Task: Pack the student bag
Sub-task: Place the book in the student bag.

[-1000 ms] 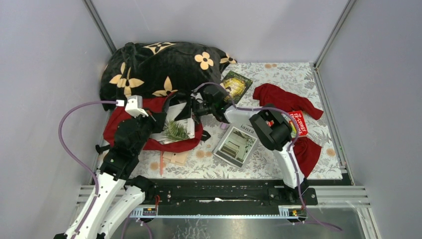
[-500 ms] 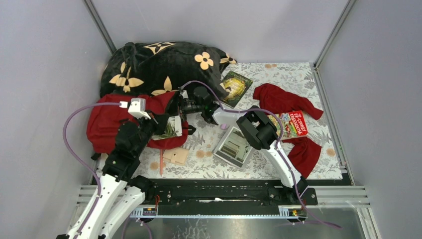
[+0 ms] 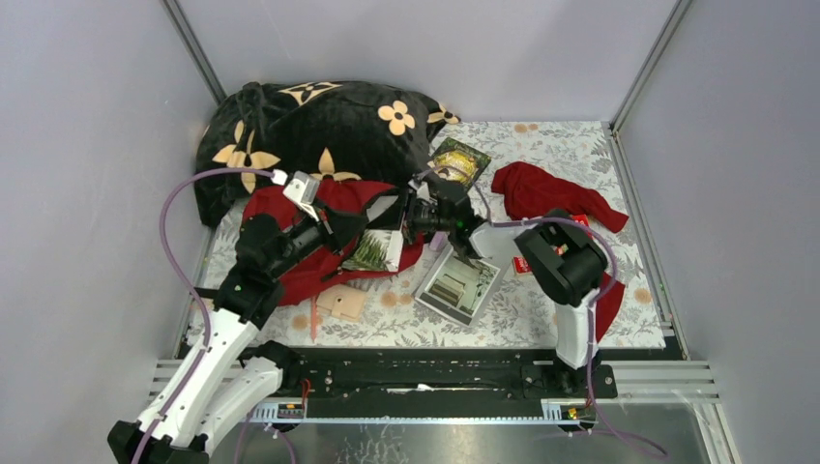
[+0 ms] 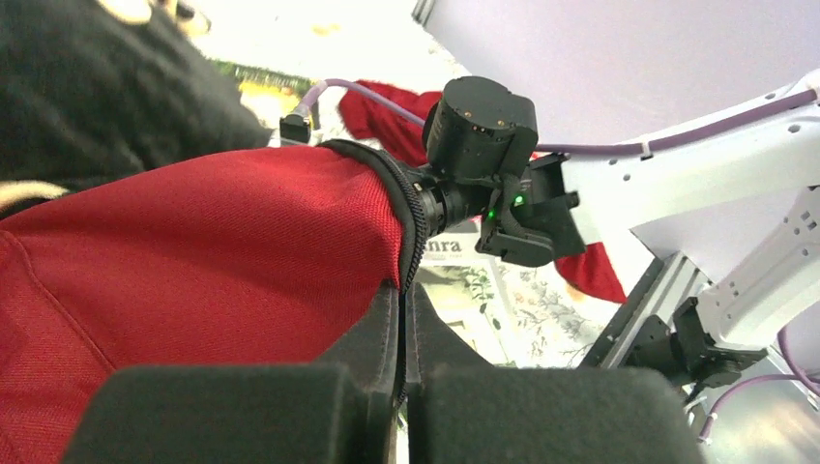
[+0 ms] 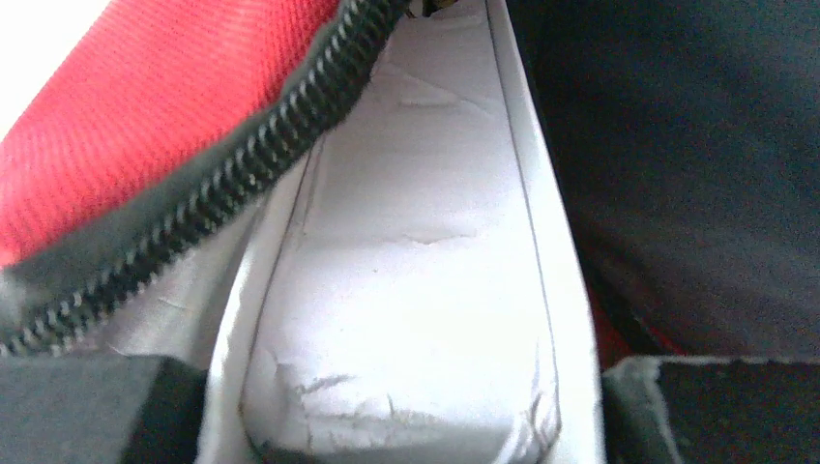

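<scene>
The student bag [image 3: 290,253], a dark-red backpack with black zipper lines, lies at the left of the mat in front of the blanket. My left gripper [image 3: 336,232] is shut on the bag's zipper edge [image 4: 411,217] and holds the opening up; the red fabric [image 4: 193,261] fills the lower left of its wrist view [image 4: 404,324]. My right gripper [image 3: 414,217] is shut on a white book with a fern cover [image 3: 377,251], which stands in the bag's mouth. In the right wrist view the book's white edge [image 5: 406,290] sits between my fingers [image 5: 97,411], beside the zipper [image 5: 242,164].
A black blanket with orange flowers [image 3: 309,126] lies at the back left. A green book [image 3: 459,162], a limp red garment [image 3: 551,193], a grey-white book [image 3: 459,285] and a red book [image 3: 522,264] lie to the right. A beige wallet [image 3: 343,302] and a pencil [image 3: 313,324] lie in front.
Both grippers moved right with the bag's edge and the white book. The bag shifted right and its opening stands higher. The right arm swung right, hiding most of the red book.
</scene>
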Controlling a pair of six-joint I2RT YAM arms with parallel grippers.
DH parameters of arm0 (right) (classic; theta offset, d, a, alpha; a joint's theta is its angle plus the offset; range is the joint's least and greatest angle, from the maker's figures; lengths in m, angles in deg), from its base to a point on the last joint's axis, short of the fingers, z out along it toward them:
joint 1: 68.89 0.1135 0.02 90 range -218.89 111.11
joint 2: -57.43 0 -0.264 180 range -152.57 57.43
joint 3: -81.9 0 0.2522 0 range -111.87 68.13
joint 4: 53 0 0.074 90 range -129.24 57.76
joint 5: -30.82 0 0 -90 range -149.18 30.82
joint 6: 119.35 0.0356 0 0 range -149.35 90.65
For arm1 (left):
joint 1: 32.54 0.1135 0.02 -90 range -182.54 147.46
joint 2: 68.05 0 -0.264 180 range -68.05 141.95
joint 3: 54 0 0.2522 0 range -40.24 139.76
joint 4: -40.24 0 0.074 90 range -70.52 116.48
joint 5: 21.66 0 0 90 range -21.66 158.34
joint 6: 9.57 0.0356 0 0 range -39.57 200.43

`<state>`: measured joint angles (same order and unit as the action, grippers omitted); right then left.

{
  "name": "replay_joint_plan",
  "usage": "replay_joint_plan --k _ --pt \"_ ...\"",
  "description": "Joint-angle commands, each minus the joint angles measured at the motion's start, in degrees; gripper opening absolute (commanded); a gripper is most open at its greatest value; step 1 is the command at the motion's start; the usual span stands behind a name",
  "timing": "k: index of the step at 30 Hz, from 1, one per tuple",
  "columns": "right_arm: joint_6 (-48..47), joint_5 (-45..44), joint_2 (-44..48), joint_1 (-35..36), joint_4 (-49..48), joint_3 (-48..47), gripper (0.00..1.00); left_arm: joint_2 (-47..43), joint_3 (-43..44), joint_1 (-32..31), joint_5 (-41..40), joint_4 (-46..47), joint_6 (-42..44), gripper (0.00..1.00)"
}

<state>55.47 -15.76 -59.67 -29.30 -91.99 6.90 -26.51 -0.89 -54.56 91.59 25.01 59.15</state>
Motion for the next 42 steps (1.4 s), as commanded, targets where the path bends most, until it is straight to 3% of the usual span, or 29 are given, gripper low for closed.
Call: replay_joint_plan --k 1,3,4,8,9,14,22,26,32,37,42 --pt "-13.87 -6.63 12.28 1.11 9.53 -2.18 0.27 -3.23 5.26 -0.13 3.99 4.88 2.33 0.0" --pt "-16.53 -6.25 10.55 1.94 13.02 -4.23 0.27 -4.88 4.59 -0.08 -1.8 0.46 2.74 0.0" --pt "-15.25 -5.1 8.65 2.09 11.48 -4.92 0.27 -5.49 4.05 -0.12 -4.25 -1.52 2.69 0.13" --pt "-7.7 -1.88 -0.37 2.47 1.31 -6.81 0.27 -6.53 2.62 -0.12 -9.87 -6.03 1.34 0.95" --pt "-7.36 -1.51 -1.98 2.73 1.49 -7.68 0.27 -6.02 3.04 -0.13 -11.96 -7.24 0.25 0.98" --pt "-11.6 -2.69 -2.9 3.75 8.18 -9.96 0.28 2.47 11.11 -0.13 -21.34 -15.83 -1.2 0.99" --pt "-13.36 -3.21 -2.83 3.75 11.13 -12.56 0.3 16.53 23.03 -2.69 -23.98 -27.96 1.81 0.99" --pt "-12.81 -2.98 -3.35 3.78 10.8 -12.88 0.3 19.08 22.18 -6.59 -33.0 -30.23 -0.9 0.99" --pt "-12.85 -2.9 -3.56 3.81 11.46 -13.11 0.32 22.58 19.52 -14.67 -37.76 -30.41 -4.31 0.99" --pt "-12.58 -2.55 -3.93 3.78 11.21 -13.19 0.33 26.49 17.21 -15.74 -38.91 -29.34 -4.85 0.99" --pt "-12.45 -2.55 -4.06 3.83 11.12 -12.87 0.33 28.38 18.07 -16.12 -44.35 -30.2 -2.45 0.86"
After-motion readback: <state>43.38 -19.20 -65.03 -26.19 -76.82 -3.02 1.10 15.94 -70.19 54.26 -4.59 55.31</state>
